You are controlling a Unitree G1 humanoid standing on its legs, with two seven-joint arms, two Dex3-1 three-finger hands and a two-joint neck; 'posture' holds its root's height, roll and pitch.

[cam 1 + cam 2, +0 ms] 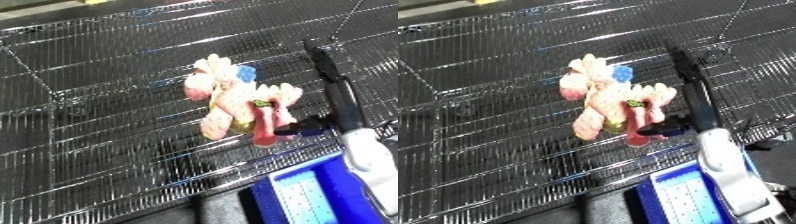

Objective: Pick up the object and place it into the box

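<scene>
A plush toy [238,99], cream and pink with a blue patch and a small green spot, lies on the black wire-mesh table [107,100] right of the middle. My right hand [339,102] comes in from the lower right and stands just to the toy's right. Its fingers [689,75] stretch straight up along the toy's side. The thumb [300,132] points left and touches the toy's pink lower end. I cannot see any finger curled round the toy. The blue bin [263,197] sits at the lower right, below the table's front edge. My left hand is out of sight.
The mesh table fills nearly the whole view and carries nothing else that I can see. No clear gap lies between its front edge and the bin. My white forearm [728,175] crosses over the bin.
</scene>
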